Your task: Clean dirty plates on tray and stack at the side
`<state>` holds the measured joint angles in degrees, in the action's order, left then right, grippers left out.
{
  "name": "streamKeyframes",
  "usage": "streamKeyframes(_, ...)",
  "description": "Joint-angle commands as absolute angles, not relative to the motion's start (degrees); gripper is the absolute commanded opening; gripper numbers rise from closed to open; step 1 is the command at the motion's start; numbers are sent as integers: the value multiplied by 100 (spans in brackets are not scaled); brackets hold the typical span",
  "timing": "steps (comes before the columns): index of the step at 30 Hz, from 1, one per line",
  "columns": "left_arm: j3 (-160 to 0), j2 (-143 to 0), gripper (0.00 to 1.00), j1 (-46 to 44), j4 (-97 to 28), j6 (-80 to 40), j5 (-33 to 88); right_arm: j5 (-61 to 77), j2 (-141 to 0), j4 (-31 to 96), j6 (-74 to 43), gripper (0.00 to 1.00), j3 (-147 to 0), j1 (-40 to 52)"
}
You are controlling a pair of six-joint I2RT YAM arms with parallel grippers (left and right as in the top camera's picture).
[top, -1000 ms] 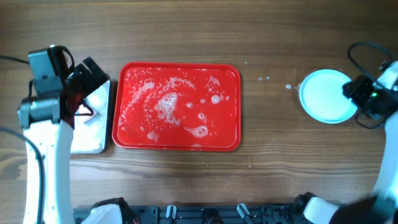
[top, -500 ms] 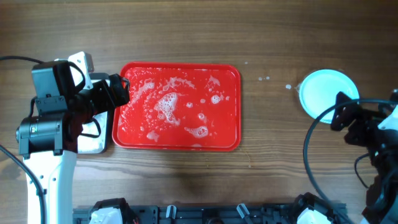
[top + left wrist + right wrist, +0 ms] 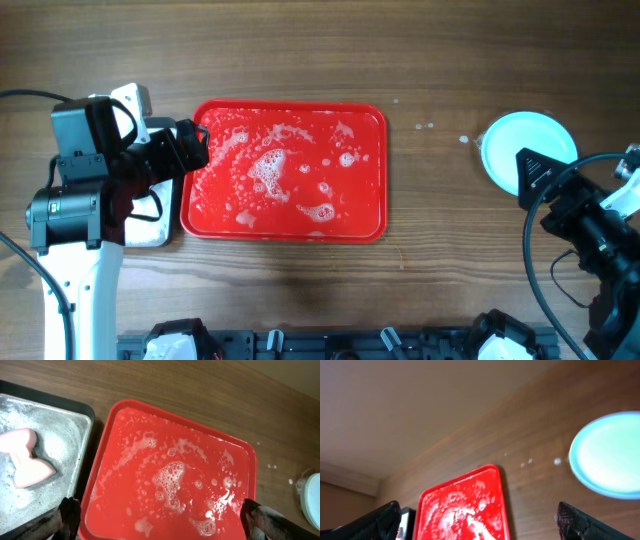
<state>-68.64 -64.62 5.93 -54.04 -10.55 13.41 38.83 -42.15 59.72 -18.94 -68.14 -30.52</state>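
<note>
The red tray (image 3: 285, 172) lies flat on the table (image 3: 300, 290). No plate is on it. Only white soap foam (image 3: 170, 477) is on its floor, so I think the washing is done or almost done.

The plates (image 3: 520, 140) sit well to the right of the tray, on the bare wood. From above they look like one pale blue round, so I cannot count them. I think they are put that far from the tray so the clean ones do not get soapy again.

Just to the left of the tray is a grey pan (image 3: 50, 460) with a pink sponge (image 3: 25, 457) lying in it. The pan keeps the wet sponge off the table.

The left arm (image 3: 80, 190) hangs over the left edge of the tray. The left jaws are wide open and hold nothing.

The right arm (image 3: 600, 225) is far to the right of the tray, beside the plates, and it hides a bit of their rim. The right jaws are wide open too, and nothing is between them. The plates are resting by themselves.
</note>
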Motion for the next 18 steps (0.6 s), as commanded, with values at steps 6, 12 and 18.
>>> streamKeyframes(6, -6949, -6488, 100, 574, -5411, -939, 1433, 3992, -4204, 6036, -1747, 100, -6799, -3022)
streamKeyframes(12, -6949, -6488, 100, 574, -5411, -939, 1433, 2224, -3900, 4812, -464, 100, -6425, -1450)
streamKeyframes(18, -6949, -6488, 100, 574, -5411, -939, 1433, 1813, -3249, 2604, -451, 100, -4882, -539)
